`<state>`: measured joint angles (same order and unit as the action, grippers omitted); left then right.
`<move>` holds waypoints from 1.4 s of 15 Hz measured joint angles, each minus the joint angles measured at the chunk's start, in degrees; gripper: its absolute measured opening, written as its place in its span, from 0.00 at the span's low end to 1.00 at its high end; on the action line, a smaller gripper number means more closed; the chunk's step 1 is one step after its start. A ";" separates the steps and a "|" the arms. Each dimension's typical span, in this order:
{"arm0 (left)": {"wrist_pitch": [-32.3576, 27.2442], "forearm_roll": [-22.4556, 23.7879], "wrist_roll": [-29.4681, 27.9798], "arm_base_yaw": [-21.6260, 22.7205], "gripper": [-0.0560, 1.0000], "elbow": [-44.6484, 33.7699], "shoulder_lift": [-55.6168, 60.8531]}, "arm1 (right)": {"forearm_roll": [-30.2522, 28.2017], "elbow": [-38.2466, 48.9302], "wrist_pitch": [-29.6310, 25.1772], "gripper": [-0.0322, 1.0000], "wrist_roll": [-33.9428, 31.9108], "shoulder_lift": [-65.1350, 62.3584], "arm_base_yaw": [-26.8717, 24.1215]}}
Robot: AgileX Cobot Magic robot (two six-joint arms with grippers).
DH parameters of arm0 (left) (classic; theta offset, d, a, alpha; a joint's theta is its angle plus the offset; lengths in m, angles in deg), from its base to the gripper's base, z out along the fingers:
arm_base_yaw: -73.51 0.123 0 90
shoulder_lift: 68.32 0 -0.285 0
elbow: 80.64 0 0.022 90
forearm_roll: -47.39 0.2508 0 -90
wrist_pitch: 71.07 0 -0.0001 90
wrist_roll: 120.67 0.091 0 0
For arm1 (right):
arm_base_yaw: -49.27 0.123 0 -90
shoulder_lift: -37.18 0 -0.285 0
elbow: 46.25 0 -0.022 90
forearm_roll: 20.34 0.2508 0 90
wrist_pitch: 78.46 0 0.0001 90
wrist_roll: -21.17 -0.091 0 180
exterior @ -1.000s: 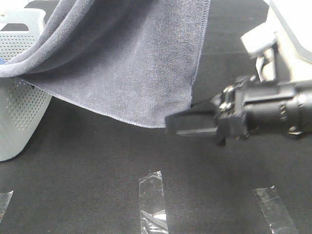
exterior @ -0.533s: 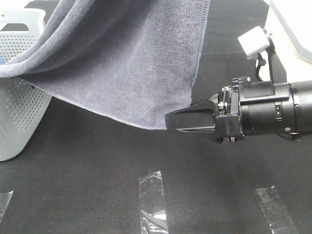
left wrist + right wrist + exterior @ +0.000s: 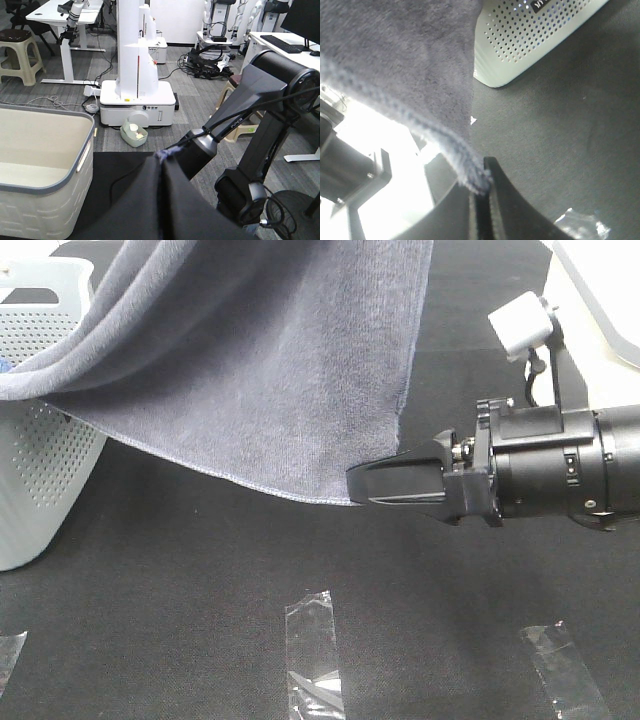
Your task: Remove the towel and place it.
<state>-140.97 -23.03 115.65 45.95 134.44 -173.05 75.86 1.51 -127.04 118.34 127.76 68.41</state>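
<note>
The greyish-lavender towel (image 3: 260,370) hangs from above the exterior high view, its left part hanging in front of the grey perforated basket (image 3: 40,470). My right gripper (image 3: 356,483) reaches in from the right and is shut on the towel's lower right corner. In the right wrist view the hemmed corner of the towel (image 3: 395,60) sits pinched at the tips of the right gripper (image 3: 481,192). In the left wrist view the towel (image 3: 160,200) gathers to a pinched point. Only a small bit of it shows at my left gripper's fingertips, which hold it up.
Strips of clear tape (image 3: 312,650) (image 3: 565,670) lie on the black table near its front. A white object (image 3: 600,280) stands at the back right. The basket's corner (image 3: 530,40) shows in the right wrist view. A beige bin (image 3: 45,150) stands on the table.
My right gripper's fingers have closed on the towel's lower corner. The gripper has barely moved.
</note>
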 joint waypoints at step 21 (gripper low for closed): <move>26.81 70.76 -52.31 0.00 0.05 0.00 -11.12 | -105.48 -56.32 -5.44 0.03 -103.08 2.18 0.00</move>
<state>-114.15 47.73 63.34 45.95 134.44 -184.16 -29.62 -54.81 -132.49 15.27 129.93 68.41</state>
